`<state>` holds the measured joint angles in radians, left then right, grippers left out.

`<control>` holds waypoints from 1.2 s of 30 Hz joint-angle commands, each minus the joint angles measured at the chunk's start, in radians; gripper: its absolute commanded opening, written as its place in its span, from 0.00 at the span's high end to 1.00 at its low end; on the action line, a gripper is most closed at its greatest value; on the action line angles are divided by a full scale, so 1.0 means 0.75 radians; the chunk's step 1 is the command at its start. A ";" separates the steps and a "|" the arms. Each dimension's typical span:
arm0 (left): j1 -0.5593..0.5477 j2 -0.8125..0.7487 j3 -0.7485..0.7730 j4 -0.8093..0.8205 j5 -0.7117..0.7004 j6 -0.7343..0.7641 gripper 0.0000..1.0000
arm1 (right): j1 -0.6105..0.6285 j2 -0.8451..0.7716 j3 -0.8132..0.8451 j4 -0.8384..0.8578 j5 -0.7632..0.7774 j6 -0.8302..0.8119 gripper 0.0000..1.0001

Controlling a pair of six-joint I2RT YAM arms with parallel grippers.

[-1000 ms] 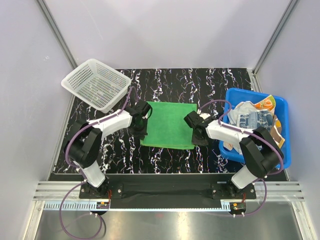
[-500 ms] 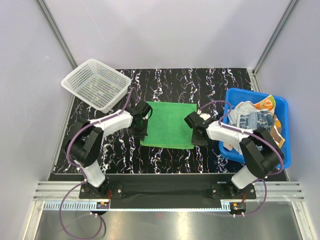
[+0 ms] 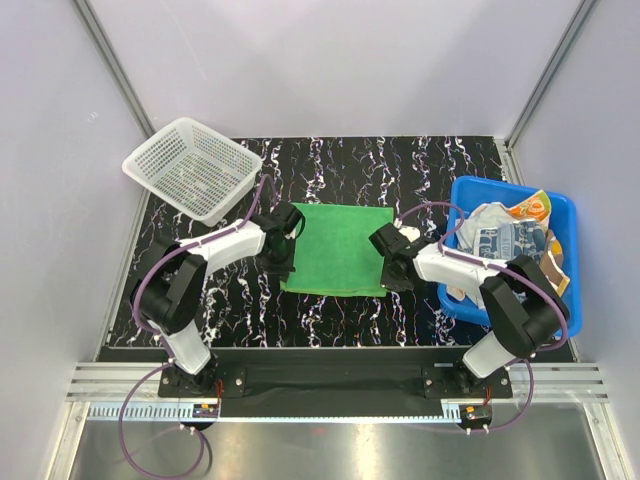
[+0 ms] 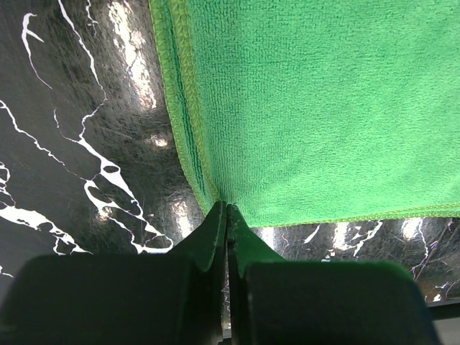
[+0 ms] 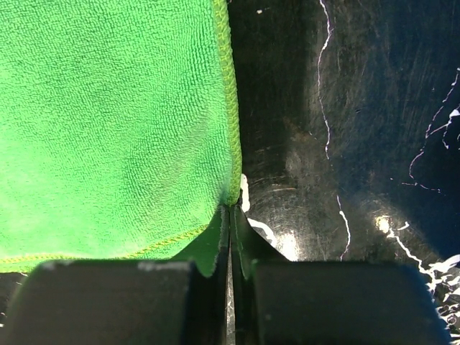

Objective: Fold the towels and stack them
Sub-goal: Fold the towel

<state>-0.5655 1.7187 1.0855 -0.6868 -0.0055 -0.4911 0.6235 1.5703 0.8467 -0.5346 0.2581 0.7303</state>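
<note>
Top view, towel: I see the green towel (image 3: 337,250) spread flat mid-table (image 3: 430,165); no stack begun; it looks to be more than one layer
Top view, backlog: other towels (image 3: 505,235) heaped in the blue tub (image 3: 462,192) at right; white basket (image 3: 190,168) sits far left
Left wrist, fingers: left gripper (image 4: 226,208) pinched together on the towel's near left corner
Right wrist, fingers: right gripper (image 5: 230,210) pressed together on the near right corner
Progress: my judgement is that the first fold is already made; further folding, stacking and the tub's cloths all remain
</note>
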 commanded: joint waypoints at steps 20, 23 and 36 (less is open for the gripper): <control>-0.001 -0.093 0.140 -0.127 -0.095 0.002 1.00 | -0.017 -0.118 0.092 -0.042 -0.054 -0.129 1.00; -0.001 -0.103 0.115 -0.105 -0.085 0.002 0.92 | -0.015 -0.122 0.094 -0.048 -0.058 -0.127 1.00; -0.017 -0.028 0.029 -0.029 -0.032 -0.008 0.66 | -0.017 -0.108 0.082 -0.038 -0.068 -0.125 1.00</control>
<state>-0.5697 1.6859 1.1168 -0.7502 -0.0422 -0.4980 0.6182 1.5135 0.8787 -0.5701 0.2150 0.6437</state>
